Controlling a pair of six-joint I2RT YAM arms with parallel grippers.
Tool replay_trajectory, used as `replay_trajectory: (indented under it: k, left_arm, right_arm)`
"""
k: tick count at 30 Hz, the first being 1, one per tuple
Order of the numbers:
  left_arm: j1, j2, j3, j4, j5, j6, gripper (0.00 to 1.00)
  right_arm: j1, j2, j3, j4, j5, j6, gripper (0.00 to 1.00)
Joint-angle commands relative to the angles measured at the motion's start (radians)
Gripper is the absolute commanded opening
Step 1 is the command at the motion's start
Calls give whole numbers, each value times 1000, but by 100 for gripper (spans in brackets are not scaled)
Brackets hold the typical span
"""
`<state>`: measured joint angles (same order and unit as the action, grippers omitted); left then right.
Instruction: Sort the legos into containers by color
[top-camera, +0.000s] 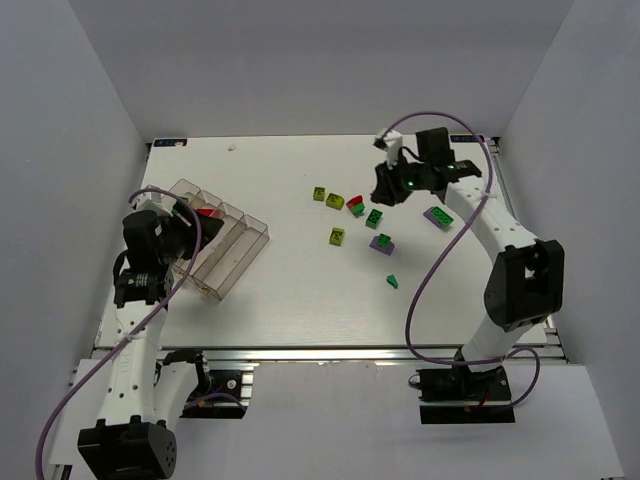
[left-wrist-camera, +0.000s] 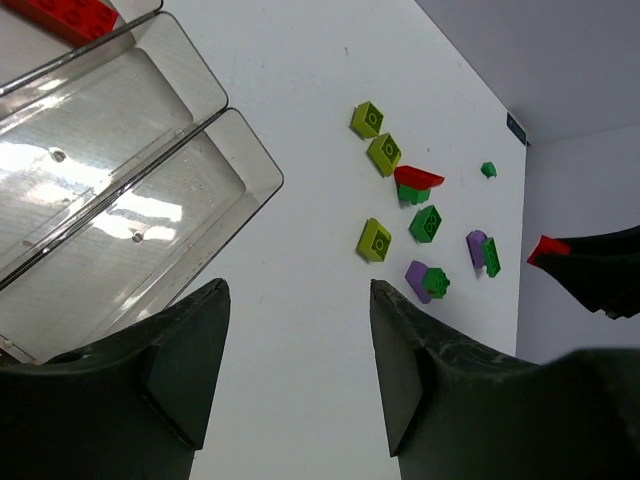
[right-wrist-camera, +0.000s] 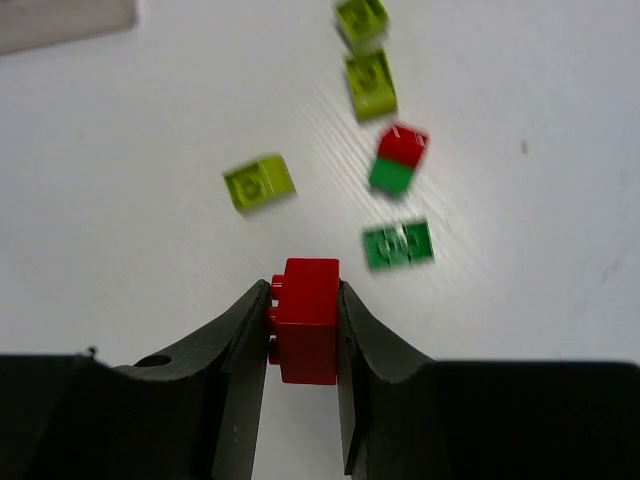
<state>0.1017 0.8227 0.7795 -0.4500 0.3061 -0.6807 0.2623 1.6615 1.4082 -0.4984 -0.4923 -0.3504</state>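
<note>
Desk: Where's the red brick (right-wrist-camera: 308, 335)?
Operator: Clamped in my right gripper (right-wrist-camera: 305, 298), held well right of the clear divider tray (top-camera: 240, 255) and bound, I judge, for the compartment that holds red.
Desk: And the left gripper (left-wrist-camera: 295, 300)?
Operator: Jaws apart, empty, hovering just beside the tray.
</note>
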Motion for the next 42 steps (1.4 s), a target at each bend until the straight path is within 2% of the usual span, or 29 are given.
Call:
replay_trajectory:
  k: [1,11,15,20,24,32,34,38,42]
  left_arm:
    - [0,-30,55,-30,-41,4,68]
    - [0,-99,131,-189,-154,3,70]
    - [0,-120,176,-254,-231,7,71]
    - [0,-148,230,-318,-329,1,71]
    - [0,-151,297,-354,-354,-10,71]
    - [0,-131,389,-395,-335,-26,71]
    - [0,-135,391,-400,-331,-37,71]
    - [0,-154,379,-392,-308,-56,71]
    - [0,-169,365,-383,-254,-69,71]
  right_arm:
    - [121,84,125,30,-127,-70,0]
    - [359,317,431,83,-154,8,0]
    - [434,438,610,93,-141,51,0]
    - [489,530,721,153,-106,146,0]
    - [544,605,785,208,-49,211,0]
    - [601,681,807,469,76,332,0]
    - [620,710,836,495,113,343,0]
    - [647,782,851,679,188,370,0]
    - [686,860,913,786,251,353,0]
